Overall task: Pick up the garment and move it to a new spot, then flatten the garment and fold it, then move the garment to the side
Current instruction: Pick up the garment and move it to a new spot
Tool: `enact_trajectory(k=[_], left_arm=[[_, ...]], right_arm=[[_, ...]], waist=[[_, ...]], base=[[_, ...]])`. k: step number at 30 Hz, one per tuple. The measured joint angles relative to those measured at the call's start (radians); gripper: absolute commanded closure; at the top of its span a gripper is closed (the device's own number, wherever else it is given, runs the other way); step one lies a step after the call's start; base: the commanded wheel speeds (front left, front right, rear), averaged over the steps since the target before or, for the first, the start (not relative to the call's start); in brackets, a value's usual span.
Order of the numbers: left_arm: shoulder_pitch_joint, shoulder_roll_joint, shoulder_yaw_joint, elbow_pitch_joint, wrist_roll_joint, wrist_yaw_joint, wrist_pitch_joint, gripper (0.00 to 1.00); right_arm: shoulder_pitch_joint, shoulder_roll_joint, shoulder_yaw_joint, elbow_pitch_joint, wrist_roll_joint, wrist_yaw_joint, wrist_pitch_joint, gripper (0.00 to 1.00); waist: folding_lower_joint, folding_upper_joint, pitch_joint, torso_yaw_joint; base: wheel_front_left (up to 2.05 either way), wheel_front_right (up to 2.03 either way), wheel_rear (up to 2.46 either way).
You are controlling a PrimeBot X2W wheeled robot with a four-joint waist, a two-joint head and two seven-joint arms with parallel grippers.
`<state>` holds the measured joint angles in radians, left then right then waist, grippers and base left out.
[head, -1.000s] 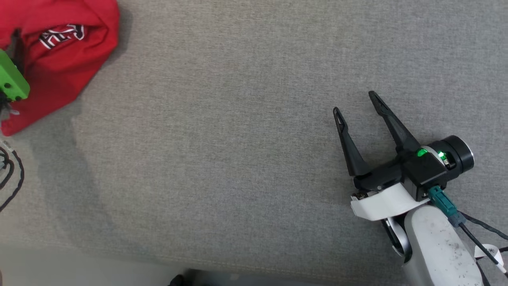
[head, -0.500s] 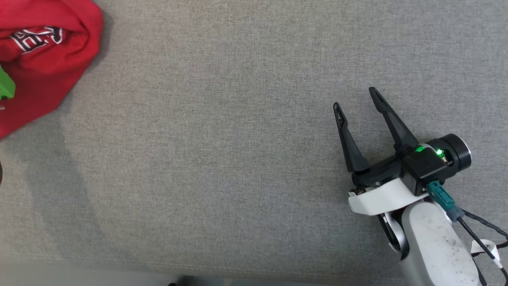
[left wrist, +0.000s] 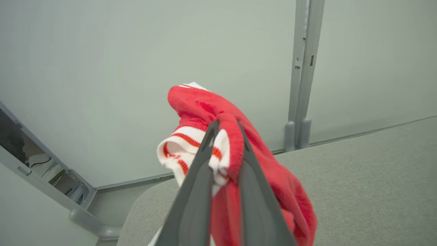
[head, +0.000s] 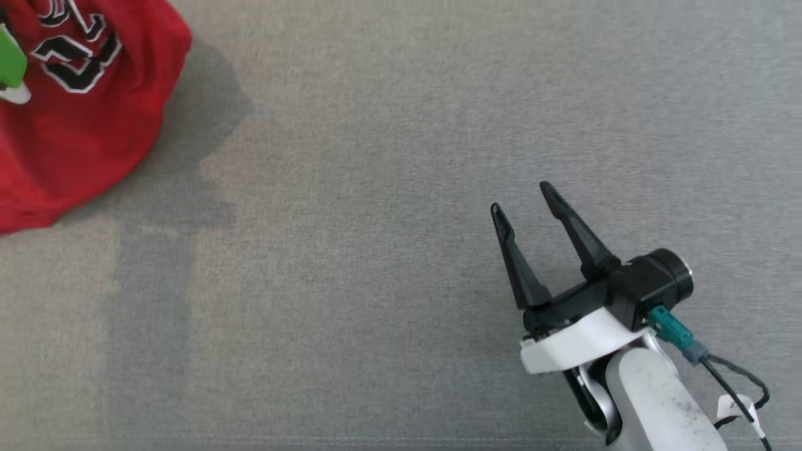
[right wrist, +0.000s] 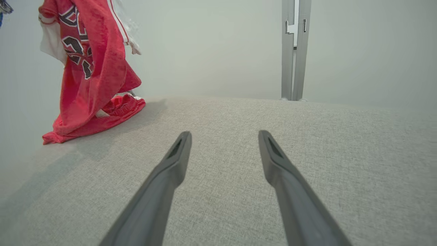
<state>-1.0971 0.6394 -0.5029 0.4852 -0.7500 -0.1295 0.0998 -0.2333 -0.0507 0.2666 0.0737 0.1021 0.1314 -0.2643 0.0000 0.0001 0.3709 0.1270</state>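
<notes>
Left jaws clenched on red garment (left wrist: 201,102), near striped trim; right jaws spread, empty, well away.

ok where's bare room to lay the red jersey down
The middle of the grey surface is bare, between the red jersey at far left and the open right gripper at lower right. Crowded at the far-left corner, where the left gripper clamps the jersey.
</notes>
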Motion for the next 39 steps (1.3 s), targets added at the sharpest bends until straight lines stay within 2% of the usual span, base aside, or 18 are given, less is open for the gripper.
enact_trajectory(k=[5, 10, 19, 25, 31, 39], left_arm=[[-0.032, -0.005, -0.003, -0.145, -0.022, 0.019, 0.073, 1.00], [-0.081, -0.065, -0.020, -0.235, -0.029, 0.053, 0.111, 1.00], [-0.156, -0.218, -0.110, -0.223, -0.001, 0.067, 0.124, 1.00], [-0.061, -0.257, -0.189, -0.188, 0.023, 0.058, 0.081, 1.00], [0.113, -0.266, -0.315, -0.125, 0.137, 0.063, -0.034, 1.00], [0.344, -0.307, -0.384, 0.025, 0.149, 0.098, -0.180, 1.00]], right_arm=[[0.019, 0.001, 0.025, 0.001, 0.049, 0.000, 0.000, 0.00], [0.029, 0.000, 0.035, 0.000, 0.077, 0.000, 0.000, 0.00], [0.043, 0.000, 0.024, -0.016, 0.099, 0.000, 0.000, 0.00], [0.041, 0.000, 0.010, -0.033, 0.110, 0.000, 0.000, 0.00], [0.028, 0.000, -0.015, -0.037, 0.105, 0.000, 0.000, 0.00], [0.021, 0.001, -0.028, -0.026, 0.077, 0.000, 0.000, 0.00]], waist=[[0.0000, 0.0000, -0.057, -0.071], [0.0000, 0.0000, -0.098, -0.174], [0.0000, 0.0000, -0.140, -0.367], [0.0000, 0.0000, -0.138, -0.463], [0.0000, 0.0000, -0.099, -0.485], [0.0000, 0.0000, -0.082, -0.422]], base=[[0.00, 0.00, 0.00], [0.00, 0.00, 0.00], [0.00, 0.00, 0.00], [0.00, 0.00, 0.00], [0.00, 0.00, 0.00], [0.00, 0.00, 0.00]])
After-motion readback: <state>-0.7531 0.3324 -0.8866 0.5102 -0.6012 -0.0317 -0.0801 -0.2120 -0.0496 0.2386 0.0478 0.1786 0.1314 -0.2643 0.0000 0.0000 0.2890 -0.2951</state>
